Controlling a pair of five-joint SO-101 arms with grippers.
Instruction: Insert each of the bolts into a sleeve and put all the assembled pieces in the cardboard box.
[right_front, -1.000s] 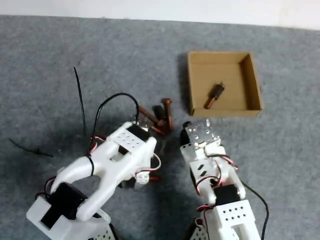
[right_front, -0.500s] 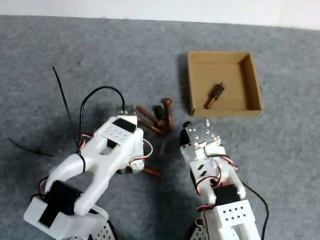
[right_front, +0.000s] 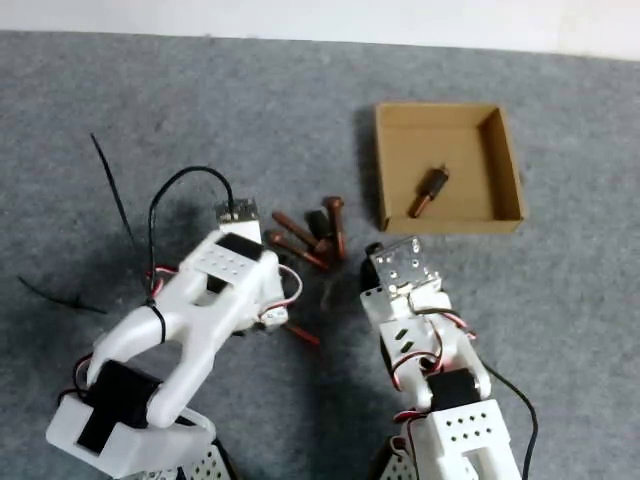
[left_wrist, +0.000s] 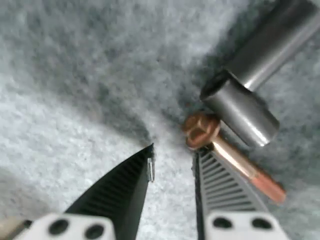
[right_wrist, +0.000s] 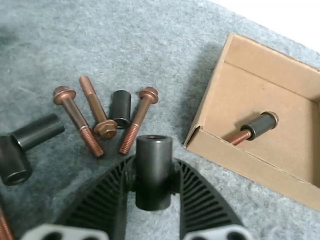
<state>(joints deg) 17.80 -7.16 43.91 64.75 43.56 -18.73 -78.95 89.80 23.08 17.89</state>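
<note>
My left gripper (left_wrist: 172, 157) is open just above the carpet, nothing between its fingers. A copper bolt (left_wrist: 227, 160) lies against one fingertip, its head beside a dark sleeve (left_wrist: 242, 110). A second sleeve (left_wrist: 280, 35) lies beyond it. My right gripper (right_wrist: 152, 167) is shut on a black sleeve (right_wrist: 154, 150), held upright. Ahead of it lie three loose bolts (right_wrist: 95, 105) and a short sleeve (right_wrist: 120, 107). Two more sleeves (right_wrist: 37, 131) lie off to one side. The cardboard box (right_front: 400, 165) holds one assembled piece (right_front: 428, 192). In the high view the left arm (right_front: 215, 285) covers its gripper.
The bolt pile (right_front: 305, 240) lies between the two arms, left of the box. A single bolt (right_front: 300, 333) lies beside the left arm. A black cable tie rests on the grey carpet at the left. The right arm (right_front: 405, 290) stands below the box.
The left arm has moved its gripper a little forward. The right arm has not moved and keeps the sleeve.
</note>
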